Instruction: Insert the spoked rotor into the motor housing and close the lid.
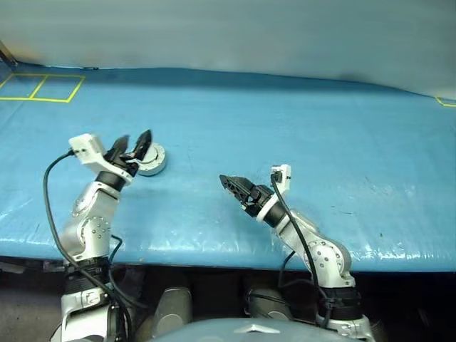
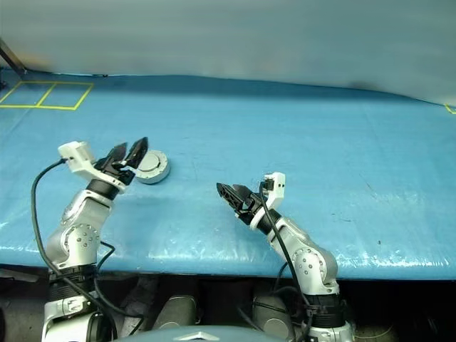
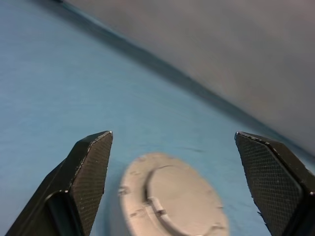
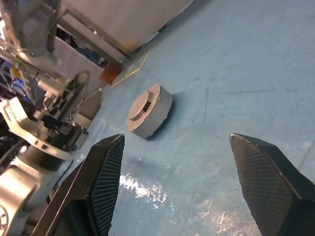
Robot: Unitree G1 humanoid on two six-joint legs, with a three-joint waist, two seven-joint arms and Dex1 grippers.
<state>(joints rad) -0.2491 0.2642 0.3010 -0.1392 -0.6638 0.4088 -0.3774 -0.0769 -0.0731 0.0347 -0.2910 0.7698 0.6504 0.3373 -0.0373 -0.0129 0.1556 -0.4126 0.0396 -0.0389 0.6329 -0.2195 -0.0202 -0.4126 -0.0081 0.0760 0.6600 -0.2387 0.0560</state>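
You are looking down at a closed motor housing, a round silver-grey puck lying flat on a blue mat. Its lid is down on top, so no copper windings and no spoked rotor can be seen; judging by that, the rotor is already inside and the closing step looks finished or very nearly so.

Your left gripper hangs just over the near-left edge of the housing, its two black fingers spread wide apart and holding nothing. Your right gripper sits well to the right of the housing and nearer to you, pointing toward it, also spread and empty.

The next move, if any, calls for checking that the lid sits flush all round; a gentle press from above would settle it.

The mat is smooth and slightly glossy, covering a table. Beyond the housing, toward the far left corner, yellow tape marks out squares. A plain grey wall stands behind the table.
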